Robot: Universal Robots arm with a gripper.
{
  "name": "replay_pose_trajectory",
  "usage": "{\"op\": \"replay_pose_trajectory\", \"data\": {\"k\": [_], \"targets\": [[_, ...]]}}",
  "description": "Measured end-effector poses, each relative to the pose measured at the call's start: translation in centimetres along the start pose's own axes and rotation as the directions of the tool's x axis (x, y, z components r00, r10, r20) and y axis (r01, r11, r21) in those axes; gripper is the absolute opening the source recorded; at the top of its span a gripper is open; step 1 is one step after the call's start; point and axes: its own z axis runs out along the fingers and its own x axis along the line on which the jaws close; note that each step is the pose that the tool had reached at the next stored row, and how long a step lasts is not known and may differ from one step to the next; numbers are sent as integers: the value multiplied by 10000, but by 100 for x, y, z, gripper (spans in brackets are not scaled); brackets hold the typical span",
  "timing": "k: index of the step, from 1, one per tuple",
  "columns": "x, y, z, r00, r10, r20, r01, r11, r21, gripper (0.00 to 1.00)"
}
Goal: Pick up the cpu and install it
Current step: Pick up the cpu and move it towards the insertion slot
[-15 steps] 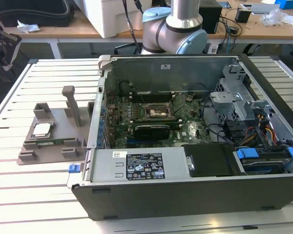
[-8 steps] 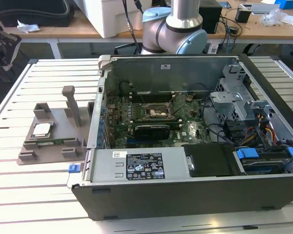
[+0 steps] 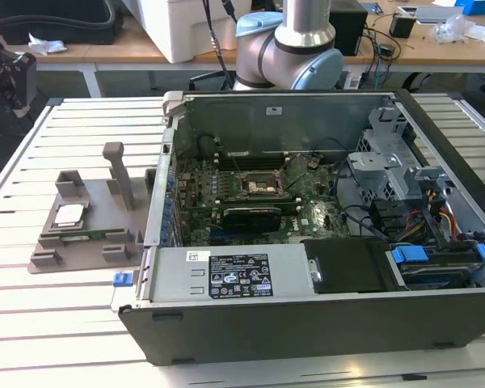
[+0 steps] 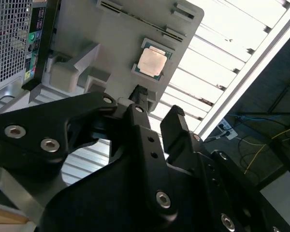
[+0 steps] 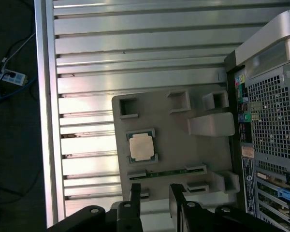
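cpu (image 3: 69, 215) sits at the exterior view's left, mid-height, flat and lid-up in a recess of the grey fixture (image 3: 97, 206) on the slatted table (image 3: 65, 339). It is well apart from the case (image 3: 307, 323).

- Corner tabs hug the cpu (image 5: 141, 146) in the first wrist view. My read is that they fix its position and squareness so it can be taken from above.
- A thin green memory stick (image 5: 166, 172) stands on edge in a slot of the same fixture (image 5: 174, 140), just beside the cpu and not touching it. It looks like a parts nest, one pocket per part.
- The case lies on its side with the panel off, filling the centre and right of the exterior view. The socket (image 3: 263, 184) faces up in the upper-middle of the board. This is presumably so the chip can go straight down into it.
- The arm (image 3: 303, 40) rises behind the case at top centre of the exterior view.

The gripper (image 5: 154, 203) is spread, with a clear gap between the fingers (image 5: 135, 200). It is empty and touches nothing. It hangs high above the table.

The second wrist view agrees. The gripper (image 4: 158, 102) has daylight between its tips, and the cpu (image 4: 152, 63) sits well below them, untouched in its pocket. It has not been picked up yet.
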Motion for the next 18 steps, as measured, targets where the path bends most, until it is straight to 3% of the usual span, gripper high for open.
{"op": "replay_pose_trajectory", "data": {"k": [3,4,7,8,9,11,12,18], "targets": [[0,0,0,10000,0,0,0,10000,0,47],[0,0,0,10000,0,0,0,10000,0,60],[2,0,0,10000,-3,1,3,10000,23,60],[3,1,0,10000,-32,7,32,9999,137,60],[2,1,0,9999,-106,18,105,9994,317,60],[1,1,0,9989,-462,15,460,9975,530,60],[1,2,1,9964,-843,-2,842,9951,521,60],[2,-1,57,9964,-847,-6,847,9950,522,60]]}}
